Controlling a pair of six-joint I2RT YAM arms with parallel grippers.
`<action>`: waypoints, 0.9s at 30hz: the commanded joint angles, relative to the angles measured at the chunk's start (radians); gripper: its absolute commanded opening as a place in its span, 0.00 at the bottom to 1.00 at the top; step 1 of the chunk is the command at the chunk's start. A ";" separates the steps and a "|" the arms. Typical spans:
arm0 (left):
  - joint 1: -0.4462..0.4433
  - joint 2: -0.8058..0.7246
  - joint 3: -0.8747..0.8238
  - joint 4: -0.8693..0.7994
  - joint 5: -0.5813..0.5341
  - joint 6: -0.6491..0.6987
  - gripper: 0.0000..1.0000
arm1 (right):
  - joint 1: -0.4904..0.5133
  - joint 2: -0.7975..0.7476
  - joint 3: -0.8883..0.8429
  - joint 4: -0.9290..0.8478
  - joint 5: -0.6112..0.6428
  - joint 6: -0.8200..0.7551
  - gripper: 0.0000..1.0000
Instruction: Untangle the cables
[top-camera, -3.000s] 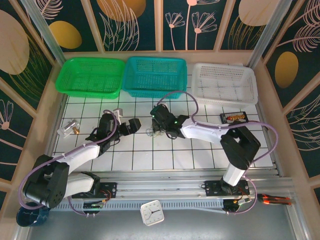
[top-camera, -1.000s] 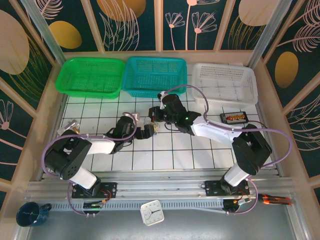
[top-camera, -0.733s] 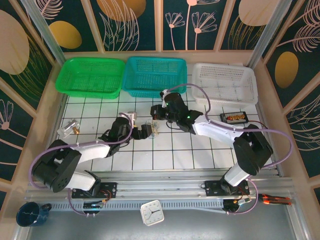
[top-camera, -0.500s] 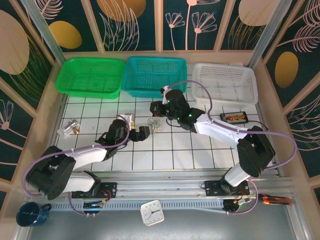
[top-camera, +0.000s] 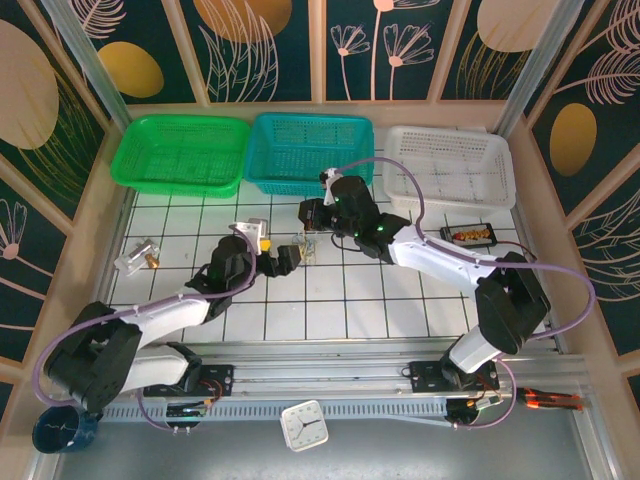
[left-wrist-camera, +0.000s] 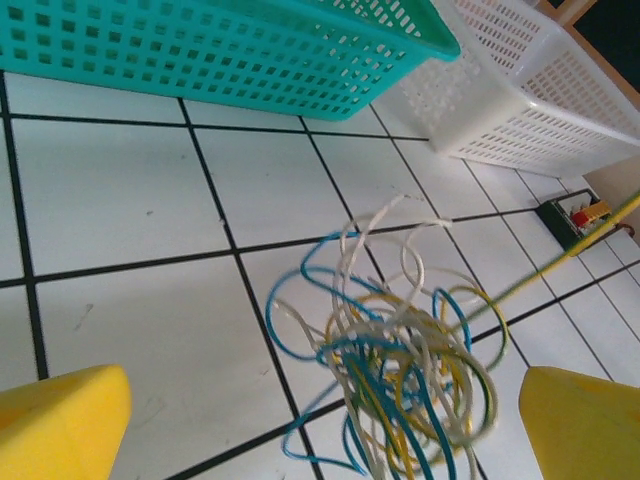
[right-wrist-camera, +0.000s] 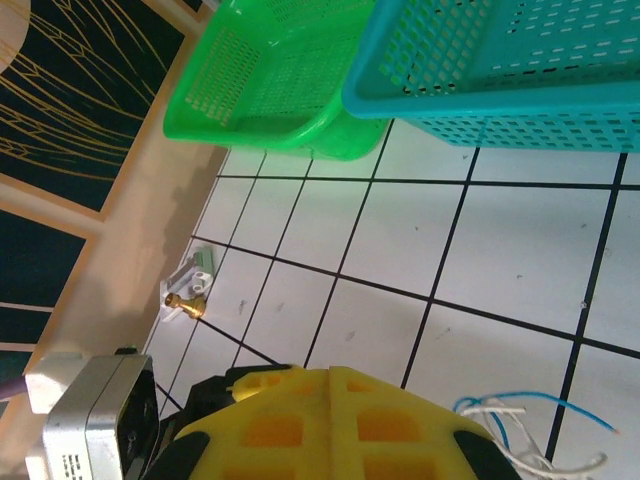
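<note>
Left gripper (top-camera: 284, 258) — arm stretched forward, yellow fingers (left-wrist-camera: 60, 425) spread wide, flanking tangle of thin blue, white and yellow cables (left-wrist-camera: 400, 370) hanging from right gripper above white tiled tabletop (top-camera: 330, 300). Right gripper (top-camera: 312, 217) just beyond, near teal plastic basket (top-camera: 310, 150) — closed.

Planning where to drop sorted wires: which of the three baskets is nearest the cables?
The teal basket, the middle one: the cables hang just in front of it, with the green basket farther left and the white basket farther right.
</note>
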 joint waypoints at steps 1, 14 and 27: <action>-0.001 0.050 0.035 0.101 0.038 0.015 0.98 | 0.012 0.017 0.034 -0.001 -0.018 0.003 0.00; -0.007 0.168 0.066 0.193 0.066 0.019 0.91 | 0.048 0.058 0.049 0.006 -0.031 0.008 0.00; -0.007 0.309 0.013 0.291 0.079 -0.013 0.60 | 0.055 -0.002 0.143 0.004 -0.066 0.019 0.00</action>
